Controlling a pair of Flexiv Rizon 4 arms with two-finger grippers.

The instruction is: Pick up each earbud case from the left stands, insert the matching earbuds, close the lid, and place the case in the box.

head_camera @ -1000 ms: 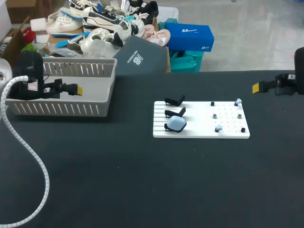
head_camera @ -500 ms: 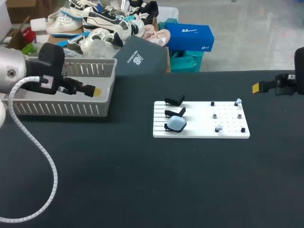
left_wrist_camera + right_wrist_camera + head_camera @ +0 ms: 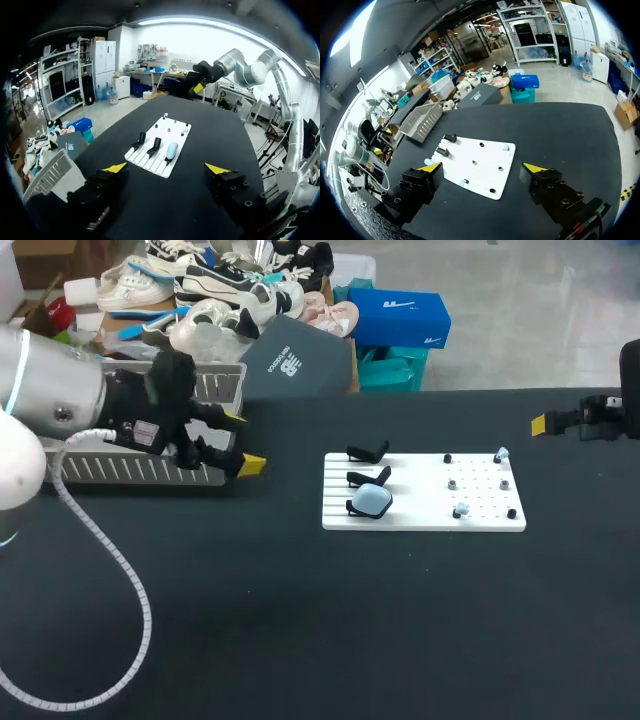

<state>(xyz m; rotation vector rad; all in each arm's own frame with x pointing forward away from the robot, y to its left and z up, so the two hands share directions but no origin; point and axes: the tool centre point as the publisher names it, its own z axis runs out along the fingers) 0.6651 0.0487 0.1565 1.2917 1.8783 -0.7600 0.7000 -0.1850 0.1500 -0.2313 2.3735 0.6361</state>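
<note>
Head view | step — likely pickup of rounded pale-blue earbud case point(image 3: 373, 501) on near black stand point(image 3: 358, 508) | left tool point(image 3: 245, 442) open, beside grey slatted basket point(image 3: 130, 472) | right tool point(image 3: 483, 167) open | next — straddle case, lift

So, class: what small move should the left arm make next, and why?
Probably move the left tool across to the earbud case: the tool is open and empty by the basket, and the case waits untouched on its stand.

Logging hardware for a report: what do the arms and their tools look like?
Left arm: rounded silver-grey links, black wrist with a white label, white coiled cable. Right arm: silver, black wrist. Left tool and right tool: black, blocky, yellow-tipped.
</note>
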